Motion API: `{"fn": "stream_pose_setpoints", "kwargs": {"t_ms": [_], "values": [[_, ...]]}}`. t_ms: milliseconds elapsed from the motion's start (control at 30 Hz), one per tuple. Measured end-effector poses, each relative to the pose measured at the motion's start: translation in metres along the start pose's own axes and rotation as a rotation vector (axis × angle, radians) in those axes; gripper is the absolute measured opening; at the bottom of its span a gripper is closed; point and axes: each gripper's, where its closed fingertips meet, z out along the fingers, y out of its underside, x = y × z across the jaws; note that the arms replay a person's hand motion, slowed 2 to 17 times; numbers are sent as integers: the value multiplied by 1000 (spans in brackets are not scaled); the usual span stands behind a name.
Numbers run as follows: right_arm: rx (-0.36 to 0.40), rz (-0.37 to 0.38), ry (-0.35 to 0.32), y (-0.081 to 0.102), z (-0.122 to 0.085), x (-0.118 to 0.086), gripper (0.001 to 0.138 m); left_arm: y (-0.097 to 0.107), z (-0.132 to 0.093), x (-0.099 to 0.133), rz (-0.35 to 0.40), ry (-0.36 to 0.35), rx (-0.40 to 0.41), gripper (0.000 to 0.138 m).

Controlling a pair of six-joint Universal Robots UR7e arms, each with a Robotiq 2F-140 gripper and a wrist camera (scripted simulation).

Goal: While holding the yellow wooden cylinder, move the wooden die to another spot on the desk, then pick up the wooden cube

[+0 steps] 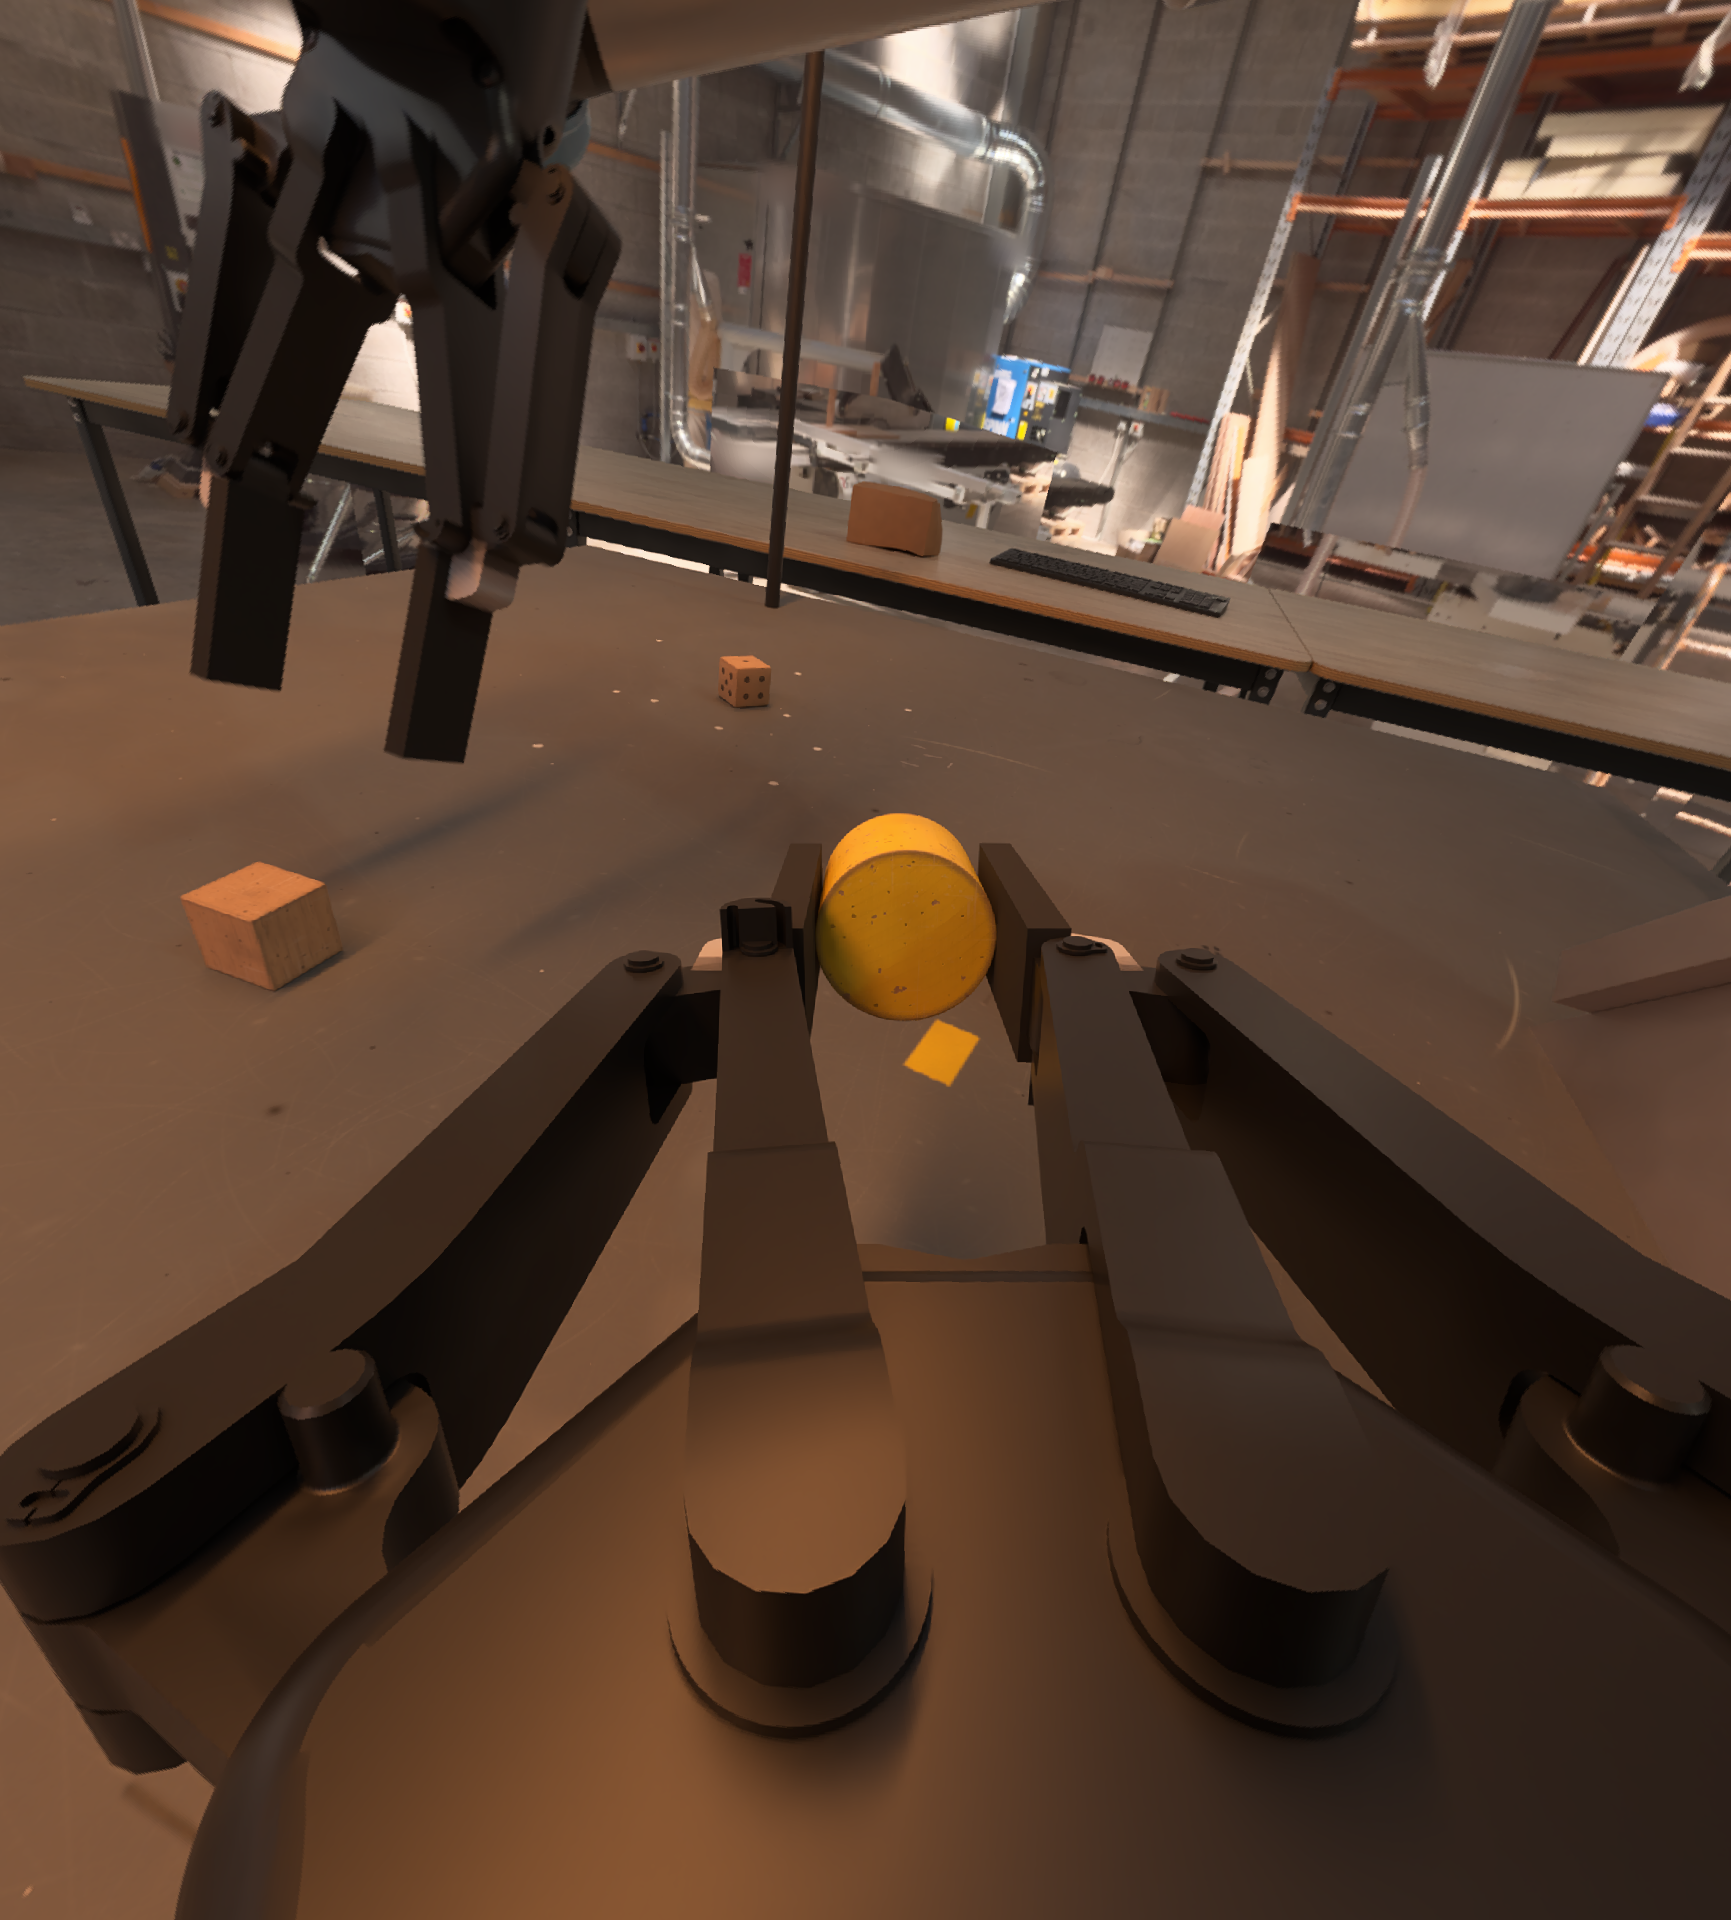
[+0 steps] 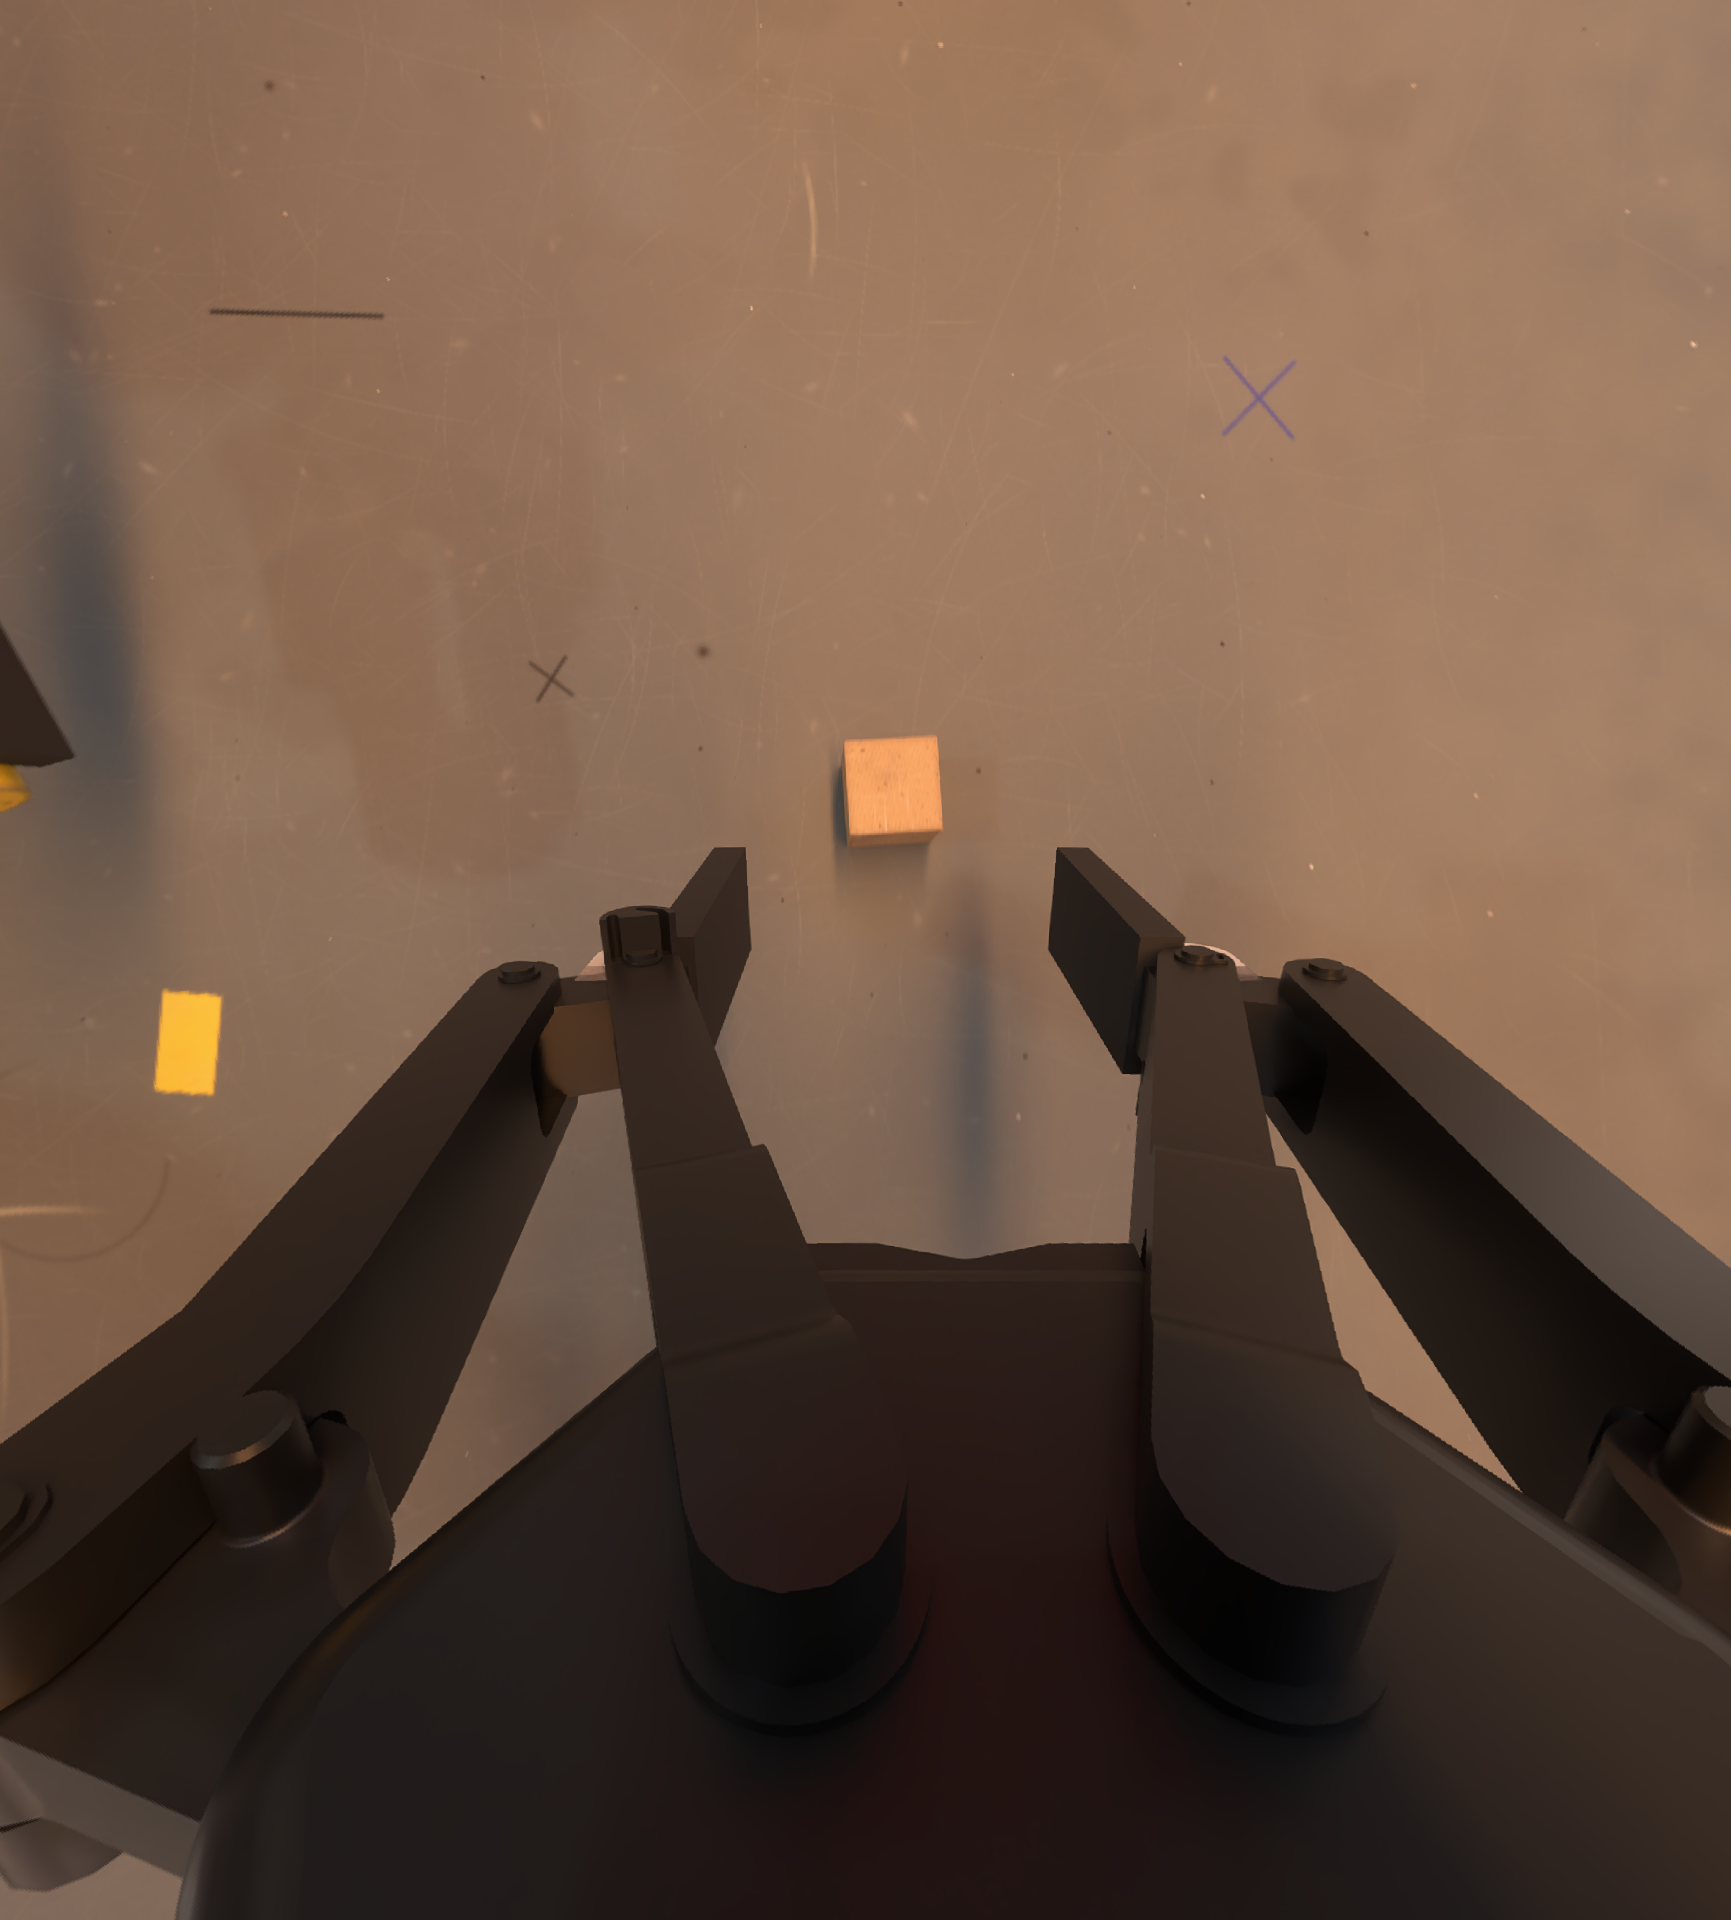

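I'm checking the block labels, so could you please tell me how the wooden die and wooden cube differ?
The wooden die has dark pips; the wooden cube has plain faces. The die lies farther from the left pincer and looks smaller. Both are light wood, resting untouched on the desk.

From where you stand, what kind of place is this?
Probably a workshop or warehouse: tall storage racks stacked with boards, a big metal duct, and long workbenches beyond the desk.

The left gripper (image 1: 905, 935) is clamped, its fingers level and aimed toward twelve o'clock. The right gripper (image 2: 900, 925) hangs at ten o'clock from it, fingers spread, pointing straight down.
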Motion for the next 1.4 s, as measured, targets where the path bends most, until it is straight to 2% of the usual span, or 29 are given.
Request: {"fn": "stream_pose_setpoints", "kwargs": {"t_ms": [200, 500, 700, 967, 1200, 1300, 1400], "values": [[-16, -17, -21, -17, 28, 3, 73, 4, -6, -1, 21, -24, -20, 40], [-57, -27, -53, -25, 52, 3, 64, 1, -16, -3, 54, -55, -18, 40], [-103, -20, -44, -21, 62, 6, 61, -1, -21, -6, 66, -76, -14, 40], [-133, -34, -45, -16, 70, 4, 50, -4, -24, -9, 46, -74, 10, 40], [-127, -39, -63, -16, 73, 0, 41, -3, -25, -12, 28, -72, 19, 40], [-126, -44, -75, -15, 73, -1, 32, -2, -25, -12, 23, -73, 20, 40], [-124, -45, -77, -15, 73, -1, 30, -1, -25, -13, 17, -71, 20, 40]]}}
